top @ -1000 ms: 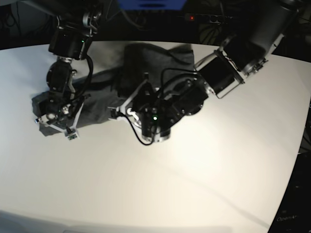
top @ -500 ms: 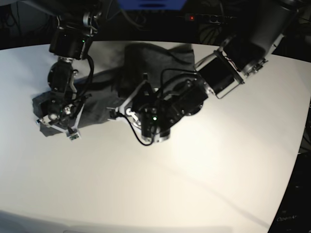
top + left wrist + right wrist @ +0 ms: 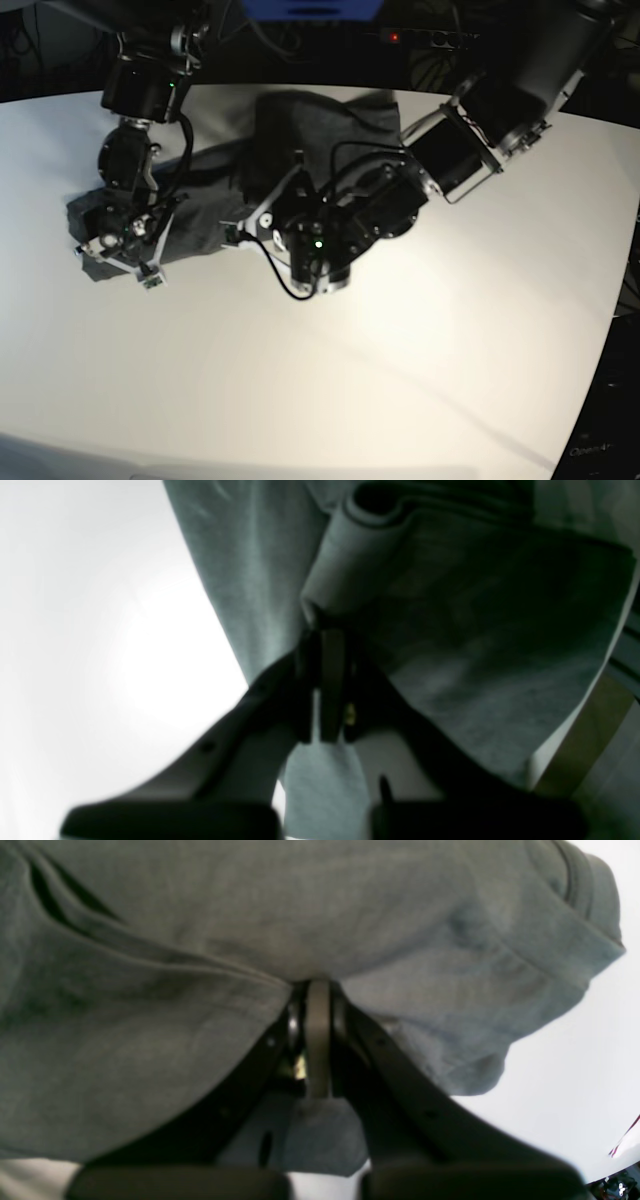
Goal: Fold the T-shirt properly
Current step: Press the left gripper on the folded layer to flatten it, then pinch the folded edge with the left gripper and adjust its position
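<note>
On the white table (image 3: 420,380), far side, the T-shirt (image 3: 300,130) lies rumpled, spread between both arms. Left gripper (image 3: 325,645) is clenched on a rolled edge of cloth near the shirt's middle; right gripper (image 3: 317,1000) is pinched on cloth at the end nearest its arm. Step in hand, by my reading: both holds set for a fold. Next calls for opening the left gripper to let go of the cloth, keeping the right one still.
</note>
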You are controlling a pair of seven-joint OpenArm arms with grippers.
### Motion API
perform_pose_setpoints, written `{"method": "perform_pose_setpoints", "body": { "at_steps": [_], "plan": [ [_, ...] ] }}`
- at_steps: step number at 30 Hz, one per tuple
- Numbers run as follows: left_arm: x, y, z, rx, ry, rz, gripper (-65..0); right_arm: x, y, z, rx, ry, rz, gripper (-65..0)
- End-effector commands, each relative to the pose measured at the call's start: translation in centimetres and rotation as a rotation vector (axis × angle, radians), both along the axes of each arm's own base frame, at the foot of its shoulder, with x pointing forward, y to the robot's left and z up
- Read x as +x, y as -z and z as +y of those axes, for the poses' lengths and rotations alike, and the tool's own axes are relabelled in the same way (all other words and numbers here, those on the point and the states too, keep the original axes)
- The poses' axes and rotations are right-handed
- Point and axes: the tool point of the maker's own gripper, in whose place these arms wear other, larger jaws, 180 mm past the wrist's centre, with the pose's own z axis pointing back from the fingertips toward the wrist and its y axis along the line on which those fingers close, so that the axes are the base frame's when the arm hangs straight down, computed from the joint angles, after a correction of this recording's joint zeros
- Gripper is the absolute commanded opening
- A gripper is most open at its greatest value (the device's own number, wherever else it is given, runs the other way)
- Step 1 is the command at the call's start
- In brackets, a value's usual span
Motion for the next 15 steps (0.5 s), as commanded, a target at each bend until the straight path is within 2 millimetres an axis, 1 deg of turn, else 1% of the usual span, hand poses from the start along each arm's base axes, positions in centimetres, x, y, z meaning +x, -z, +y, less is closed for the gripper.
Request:
{"method": "perform_pose_setpoints", "body": {
  "at_steps": [1, 3, 6, 9, 11, 15],
  "plan": [
    [1.3, -1.7, -1.0, -0.035, 0.005, -0.042, -62.7, -0.5, 1.1, 2.7, 0.102, -0.028, 0.013, -64.7],
    [1.4, -1.9, -1.0, -0.040, 0.002, -0.045, -62.7, -0.5, 1.1, 2.7, 0.102, -0.028, 0.013, -64.7],
    [2.6, -2.7, -0.7, -0.062, -0.036, -0.057, -62.7, -0.5, 1.1, 2.7, 0.102, -0.028, 0.013, -64.7],
    [3.2, -3.1, -0.6, -0.070, -0.052, -0.066, -62.7, -0.5, 1.1, 2.7, 0.102, -0.028, 0.013, -64.7],
    [4.0, -3.7, -0.5, -0.080, -0.067, -0.079, -62.7, -0.6, 1.2, 2.7, 0.102, -0.028, 0.015, -64.7],
    [4.4, -4.1, -0.5, -0.086, -0.073, -0.087, -62.7, -0.5, 1.1, 2.7, 0.102, -0.028, 0.013, -64.7]
  ]
}}
